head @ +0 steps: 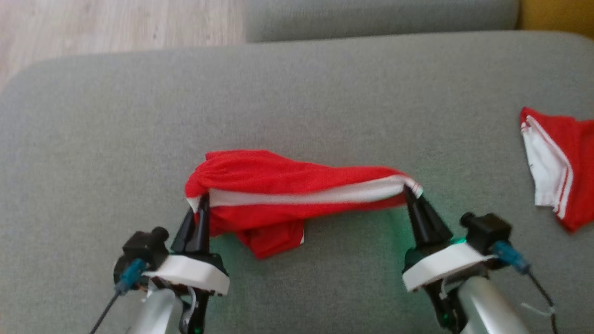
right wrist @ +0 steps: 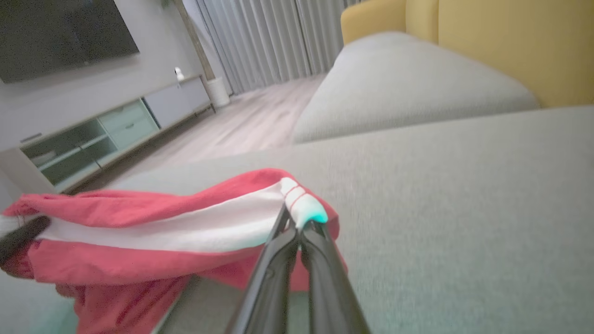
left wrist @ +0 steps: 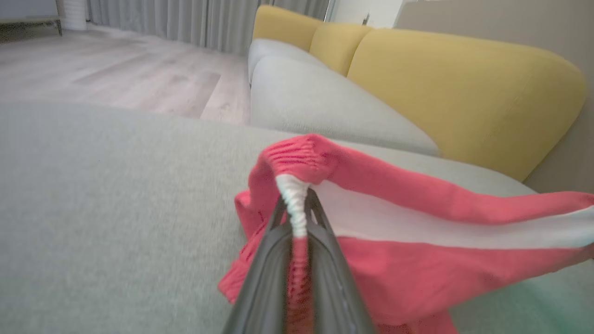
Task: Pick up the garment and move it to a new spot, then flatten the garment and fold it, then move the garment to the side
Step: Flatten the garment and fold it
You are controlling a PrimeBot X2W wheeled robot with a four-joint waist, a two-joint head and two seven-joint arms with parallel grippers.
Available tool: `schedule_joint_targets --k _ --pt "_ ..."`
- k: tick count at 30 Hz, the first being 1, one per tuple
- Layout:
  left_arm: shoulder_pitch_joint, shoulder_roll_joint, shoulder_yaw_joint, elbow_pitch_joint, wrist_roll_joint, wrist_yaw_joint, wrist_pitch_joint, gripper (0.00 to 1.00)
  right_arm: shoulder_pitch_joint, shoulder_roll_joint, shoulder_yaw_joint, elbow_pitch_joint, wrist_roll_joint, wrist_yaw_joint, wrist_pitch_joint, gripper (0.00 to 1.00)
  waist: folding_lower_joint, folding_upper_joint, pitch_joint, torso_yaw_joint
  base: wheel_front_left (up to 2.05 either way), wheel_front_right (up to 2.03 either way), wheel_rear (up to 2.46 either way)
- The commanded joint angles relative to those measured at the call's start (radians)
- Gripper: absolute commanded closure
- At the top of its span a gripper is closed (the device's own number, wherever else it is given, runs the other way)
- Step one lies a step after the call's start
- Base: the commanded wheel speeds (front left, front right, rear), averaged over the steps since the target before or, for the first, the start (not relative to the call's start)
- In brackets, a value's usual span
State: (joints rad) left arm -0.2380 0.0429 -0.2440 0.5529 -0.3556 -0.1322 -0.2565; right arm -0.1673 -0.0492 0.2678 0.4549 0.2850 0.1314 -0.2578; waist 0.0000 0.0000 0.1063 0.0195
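Two grippers share the red garment [head: 278,178]. The left gripper [head: 203,204] is pinched tight on the gathered waistband end. The right gripper [head: 409,191] is clamped just as tight on the far end of the white stripe. The cloth hangs stretched from one pair of tips to the other, raised a little off the grey cushion [head: 297,93]. A loose red fold droops toward the cushion just below and inward of the left gripper's tips.

It looks light, thin and floppy, a sporty mesh sort of fabric. I'd expect it to sag and bunch wherever it isn't pulled taut, and to slide easily over the upholstery. The two ends of the striped edge seem the sensible places to hold, since tension there keeps it spread. The drooping part will likely want smoothing.

Well out past the right gripper's outer side lies a second red-and-white piece [head: 557,167], apart from this one. Ahead of both grippers the cushion runs on toward the wooden floor [head: 93,28], and a yellow backrest [left wrist: 464,83] rises beyond. Nothing looks close enough to get in the way.
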Motion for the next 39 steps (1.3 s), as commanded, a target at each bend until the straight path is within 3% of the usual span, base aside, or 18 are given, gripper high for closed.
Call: schedule_joint_targets --k 1,6,11,17,24,29,32,35,39 --pt "-0.014 0.011 0.047 -0.055 0.016 0.002 -0.005 1.0 -0.007 -0.01 0.006 -0.069 0.02 -0.001 -0.004 1.0 0.0 0.0 -0.045 -0.009 0.0 0.0 0.0" --pt "-0.088 0.085 0.002 -0.151 0.023 0.002 -0.005 1.0 -0.068 -0.047 0.004 -0.201 0.06 -0.001 -0.004 1.0 0.0 0.0 -0.112 -0.019 0.0 0.0 0.0" --pt "-0.266 0.182 -0.082 -0.226 -0.026 0.002 0.006 1.0 -0.214 -0.106 0.003 -0.293 0.108 -0.001 -0.004 1.0 0.0 0.0 -0.139 -0.021 0.0 0.0 0.0" --pt "-0.497 0.239 -0.152 -0.263 -0.143 0.002 0.097 1.0 -0.42 -0.188 0.037 -0.269 0.15 -0.001 0.017 1.0 0.0 0.0 -0.103 -0.015 0.0 0.0 0.0" --pt "-0.702 0.248 -0.173 -0.156 -0.17 0.002 0.106 1.0 -0.688 -0.183 0.062 -0.13 0.146 -0.001 0.038 1.0 0.0 0.0 0.047 -0.031 0.0 0.0 0.0" --pt "-0.878 0.227 -0.155 -0.033 -0.116 0.006 0.013 1.0 -0.918 -0.163 0.021 0.027 0.039 -0.001 0.002 1.0 0.0 0.0 0.136 -0.044 0.0 0.0 0.0" --pt "-0.96 0.198 -0.127 -0.023 -0.096 0.006 -0.004 1.0 -1.022 -0.154 -0.016 0.055 -0.026 -0.001 -0.003 1.0 0.0 0.0 0.175 -0.044 0.0 0.0 0.0" --pt "-0.959 0.159 -0.085 -0.038 -0.119 0.003 -0.005 1.0 -1.027 -0.133 -0.05 0.058 -0.05 -0.001 -0.003 1.0 0.0 0.0 0.197 -0.047 0.0 0.0 0.0" --pt "-0.83 0.141 -0.143 -0.009 -0.186 0.002 -0.005 1.0 -0.902 -0.122 -0.024 0.082 -0.026 -0.001 -0.004 1.0 0.0 0.0 0.198 -0.051 0.0 0.0 0.0"
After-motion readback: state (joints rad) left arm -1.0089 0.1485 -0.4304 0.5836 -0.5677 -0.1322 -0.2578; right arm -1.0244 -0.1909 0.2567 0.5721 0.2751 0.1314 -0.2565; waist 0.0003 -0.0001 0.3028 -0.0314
